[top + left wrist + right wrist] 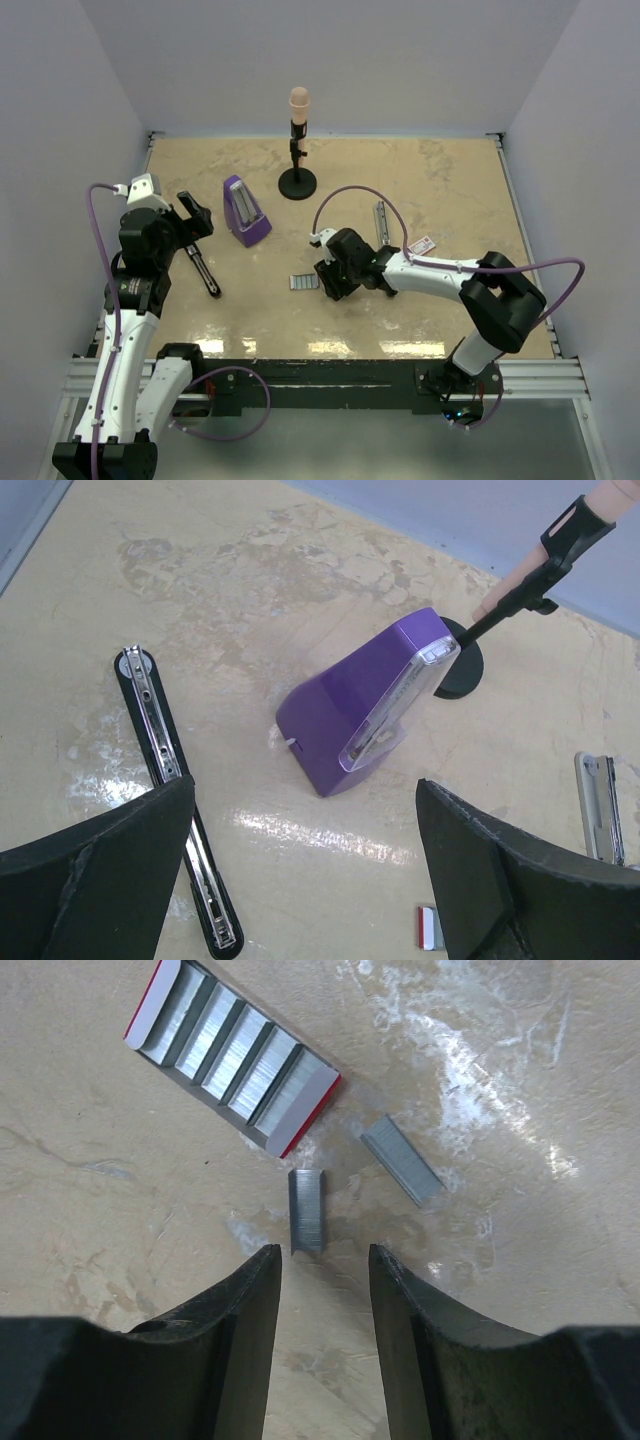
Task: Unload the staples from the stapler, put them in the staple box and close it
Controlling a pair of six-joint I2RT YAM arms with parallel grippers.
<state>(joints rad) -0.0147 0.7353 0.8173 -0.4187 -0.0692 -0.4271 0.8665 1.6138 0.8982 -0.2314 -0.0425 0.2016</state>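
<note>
Staples (306, 1210) are on the tabletop, out of the stapler (203, 270): one short strip lies flat just ahead of the right gripper (322, 1255), and a second strip (400, 1158) sits just beside it, angled. Right gripper is open only to a narrow gap and holds nothing. Its jaws line up either side of the near strip, which looks like a set-up to pinch or nudge it. Ribbed pack (232, 1055) with red ends lies just past both strips, not touching them. Right arm reaches low from the near right corner toward mid-tabletop, wrist pitched down at the surface. Stapler lies flat near the left edge with its channel facing up and bare metal showing along it. It looks unloaded, but I can't confirm the whole channel from the left wrist view. Left gripper (197, 218) hangs above and just beside the stapler, wide open and empty. I read that as parked clear so the stapler is reachable. Left arm stands fairly upright over its base, wrist tilted toward the purple wedge (365, 705). Loose silver rail (380, 222) lies right of centre, well apart from the stapler. Task reads as mostly done.
</note>
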